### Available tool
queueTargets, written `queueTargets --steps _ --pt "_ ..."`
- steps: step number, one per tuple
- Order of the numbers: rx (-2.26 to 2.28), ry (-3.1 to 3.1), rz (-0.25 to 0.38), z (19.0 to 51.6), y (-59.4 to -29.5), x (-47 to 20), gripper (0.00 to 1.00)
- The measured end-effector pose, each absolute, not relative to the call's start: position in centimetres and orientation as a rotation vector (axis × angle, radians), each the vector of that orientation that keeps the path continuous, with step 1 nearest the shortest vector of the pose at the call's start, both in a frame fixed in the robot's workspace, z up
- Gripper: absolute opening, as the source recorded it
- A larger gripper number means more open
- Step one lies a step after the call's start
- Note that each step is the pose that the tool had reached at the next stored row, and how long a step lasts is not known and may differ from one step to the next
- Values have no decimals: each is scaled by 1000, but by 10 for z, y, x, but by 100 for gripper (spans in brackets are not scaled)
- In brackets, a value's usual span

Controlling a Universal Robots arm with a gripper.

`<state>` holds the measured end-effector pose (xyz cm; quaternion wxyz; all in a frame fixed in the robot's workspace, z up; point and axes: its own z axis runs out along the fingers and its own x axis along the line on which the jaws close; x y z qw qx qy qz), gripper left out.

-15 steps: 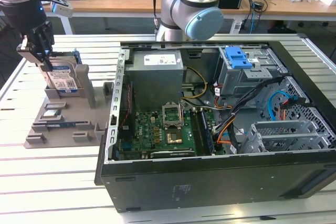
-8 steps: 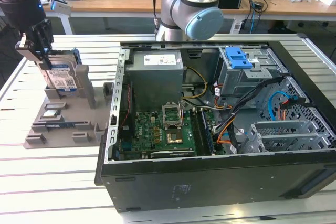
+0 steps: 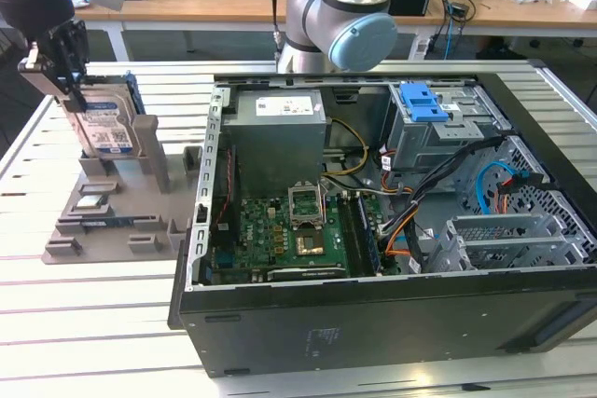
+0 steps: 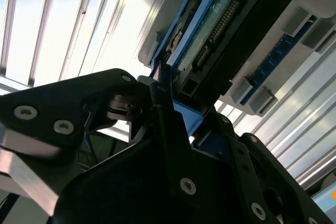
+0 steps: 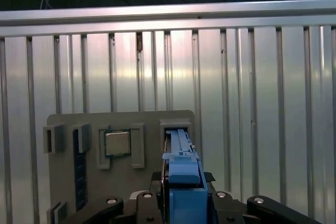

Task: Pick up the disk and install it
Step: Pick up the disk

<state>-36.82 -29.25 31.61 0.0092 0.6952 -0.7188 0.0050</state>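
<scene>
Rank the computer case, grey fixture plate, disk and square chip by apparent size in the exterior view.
Largest to smallest:
1. computer case
2. grey fixture plate
3. disk, standing upright on the plate
4. square chip, clearly smallest

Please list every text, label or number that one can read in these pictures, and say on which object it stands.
No text can be read in any view.
White-and-blue label on the disk: print too small.
White label on the power supply: too small.
White sticker on the computer case: too small.
</scene>
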Motion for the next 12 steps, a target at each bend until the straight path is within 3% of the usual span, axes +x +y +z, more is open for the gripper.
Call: queueTargets --steps 12 --pt "2171 -2245 15 337 -292 -368 37"
